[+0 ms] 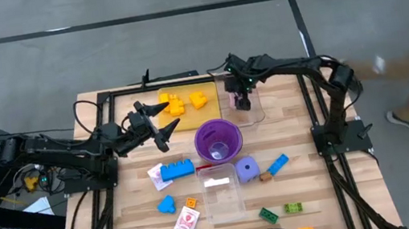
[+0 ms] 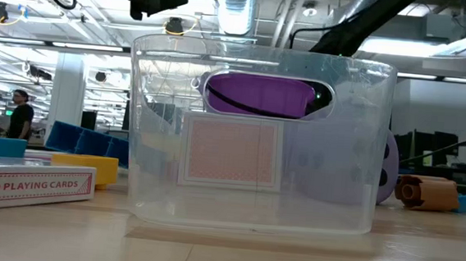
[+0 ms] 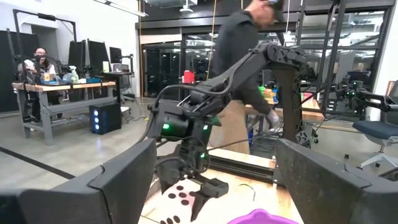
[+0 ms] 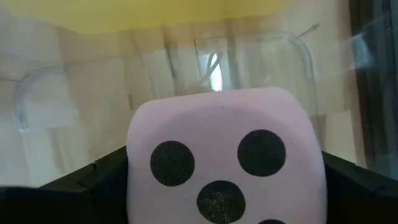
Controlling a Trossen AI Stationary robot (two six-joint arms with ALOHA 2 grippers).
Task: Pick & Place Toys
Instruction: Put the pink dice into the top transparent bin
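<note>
Wooden table (image 1: 298,141), seemingly workshop-set: right pincer (image 1: 242,102) grips pink die (image 4: 225,165); left pincer (image 1: 164,124) released.

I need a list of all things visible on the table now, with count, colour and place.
yellow tray: one, far side, yellow and orange bricks inside
pink die: one, between the right gripper's fingers, above a clear tray
purple cup: one, centre
blue brick: one, left of the cup
purple die: one, right of the near clear tray
cards: white-red, near side
left gripper: open, empty, beside the yellow tray
right gripper: around the pink die
</note>
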